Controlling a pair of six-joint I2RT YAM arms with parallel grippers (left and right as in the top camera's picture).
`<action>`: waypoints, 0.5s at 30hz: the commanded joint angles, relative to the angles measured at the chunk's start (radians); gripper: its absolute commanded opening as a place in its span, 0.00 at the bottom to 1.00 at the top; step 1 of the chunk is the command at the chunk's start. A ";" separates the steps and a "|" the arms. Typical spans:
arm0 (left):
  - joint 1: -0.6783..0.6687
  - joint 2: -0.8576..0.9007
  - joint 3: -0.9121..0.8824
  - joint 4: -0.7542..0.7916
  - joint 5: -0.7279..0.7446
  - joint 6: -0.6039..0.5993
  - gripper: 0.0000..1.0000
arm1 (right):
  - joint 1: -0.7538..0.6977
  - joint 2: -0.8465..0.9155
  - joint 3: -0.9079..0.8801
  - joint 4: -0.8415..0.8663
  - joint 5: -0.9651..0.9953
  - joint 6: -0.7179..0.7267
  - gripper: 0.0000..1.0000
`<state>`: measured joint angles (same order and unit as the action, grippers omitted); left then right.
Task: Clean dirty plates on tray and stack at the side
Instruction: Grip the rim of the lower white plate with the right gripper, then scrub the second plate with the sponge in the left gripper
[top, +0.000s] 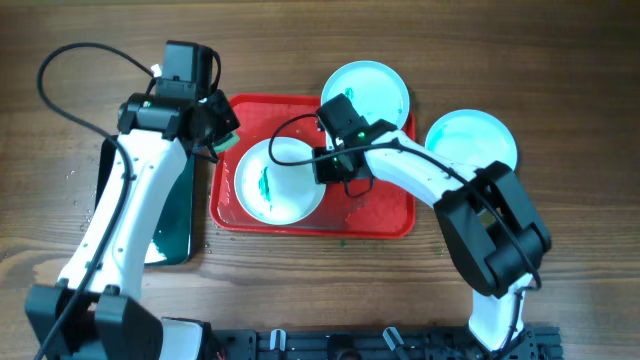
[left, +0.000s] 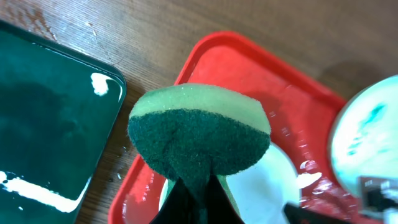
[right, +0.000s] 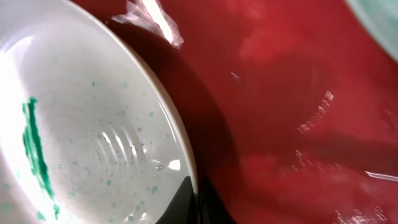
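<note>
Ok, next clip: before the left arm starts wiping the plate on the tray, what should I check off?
1. Sponge clamped in the left gripper: ok.
2. Right gripper closed on the smeared plate at its rim, steadying it: ok.
3. Sponge over that plate: not ok. It hangs above a corner of the red tray, short of the plate.
4. Teal smear uncovered and reachable: ok.
5. Far plate and right-hand plate stacked: not ok. They lie apart.
6. Those two wiped fully clean: cannot tell.
</note>
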<state>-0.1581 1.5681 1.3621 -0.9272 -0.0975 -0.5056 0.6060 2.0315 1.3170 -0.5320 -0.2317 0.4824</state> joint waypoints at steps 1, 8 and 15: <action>-0.004 0.079 -0.008 -0.005 0.011 0.136 0.04 | -0.010 0.055 0.061 -0.023 -0.055 -0.006 0.04; -0.004 0.270 -0.008 -0.001 0.108 0.268 0.04 | -0.042 0.061 0.062 -0.006 -0.078 0.004 0.04; -0.031 0.357 -0.008 0.007 0.198 0.305 0.04 | -0.071 0.114 0.063 0.054 -0.193 -0.037 0.04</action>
<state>-0.1616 1.9228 1.3605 -0.9298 0.0406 -0.2630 0.5400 2.0956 1.3697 -0.5064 -0.3714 0.4740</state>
